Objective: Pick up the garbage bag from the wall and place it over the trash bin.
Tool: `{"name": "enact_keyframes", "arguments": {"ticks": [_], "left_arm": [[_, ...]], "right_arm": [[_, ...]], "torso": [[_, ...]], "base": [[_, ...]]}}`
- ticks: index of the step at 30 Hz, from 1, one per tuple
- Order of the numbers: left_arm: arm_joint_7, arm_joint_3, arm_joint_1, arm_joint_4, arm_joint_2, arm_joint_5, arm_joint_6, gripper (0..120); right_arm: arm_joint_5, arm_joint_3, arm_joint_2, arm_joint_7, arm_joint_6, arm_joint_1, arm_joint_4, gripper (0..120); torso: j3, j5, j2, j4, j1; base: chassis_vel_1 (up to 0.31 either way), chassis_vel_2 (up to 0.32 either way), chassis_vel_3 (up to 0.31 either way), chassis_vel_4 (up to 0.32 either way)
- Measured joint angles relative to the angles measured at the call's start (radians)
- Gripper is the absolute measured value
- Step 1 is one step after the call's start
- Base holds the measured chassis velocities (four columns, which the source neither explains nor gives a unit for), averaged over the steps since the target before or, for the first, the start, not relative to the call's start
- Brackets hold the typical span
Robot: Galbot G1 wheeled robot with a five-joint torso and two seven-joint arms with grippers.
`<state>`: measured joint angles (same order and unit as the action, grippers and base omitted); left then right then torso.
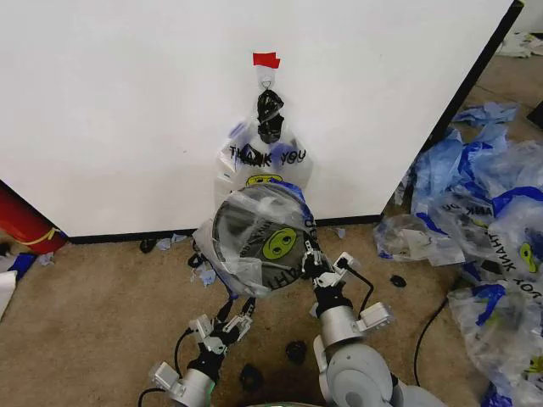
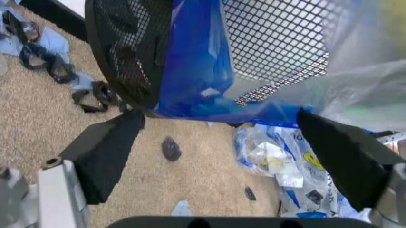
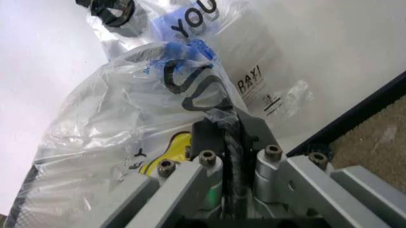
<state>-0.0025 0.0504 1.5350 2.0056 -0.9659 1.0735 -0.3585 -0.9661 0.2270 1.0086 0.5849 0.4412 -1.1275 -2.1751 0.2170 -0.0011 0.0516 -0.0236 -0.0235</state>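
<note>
My right pincer [image 1: 307,257] is clamped on the bag [image 1: 263,237], which lies draped over the bin [image 2: 127,52] just ahead of it. My left pincer [image 1: 236,315] stands apart below the bin. The wall [image 1: 127,102] rises beyond both.

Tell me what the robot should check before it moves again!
1. Bag on the bin: ok. The garbage bag drapes over the trash bin's top.
2. Right gripper holding the bag: ok, fingers shut on the plastic.
3. Left gripper free: ok, open below the bin's rim, holding nothing.
4. Bag pulled all around the rim: cannot tell; the far side is hidden.
5. Bags still on the wall's hook: ok, more hang there.
</note>
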Motion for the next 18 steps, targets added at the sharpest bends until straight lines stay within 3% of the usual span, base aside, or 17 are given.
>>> {"name": "enact_keyframes", "arguments": {"ticks": [8,18], "left_arm": [[0.005,0.001,-0.004,-0.006,0.002,-0.007,0.0,79],[0.013,0.001,-0.005,-0.016,-0.005,-0.015,-0.006,39]], "right_arm": [[0.006,-0.002,0.0,-0.001,0.003,-0.009,-0.002,1],[0.013,-0.004,-0.003,-0.002,0.007,-0.012,-0.003,1]], "torso": [[0.0,0.0001,0.0,0.0,0.0],[0.0,0.0,0.0,0.0,0.0]], "base": [[0.0,0.0,0.0,0.0],[0.0,0.0,0.0,0.0]]}}
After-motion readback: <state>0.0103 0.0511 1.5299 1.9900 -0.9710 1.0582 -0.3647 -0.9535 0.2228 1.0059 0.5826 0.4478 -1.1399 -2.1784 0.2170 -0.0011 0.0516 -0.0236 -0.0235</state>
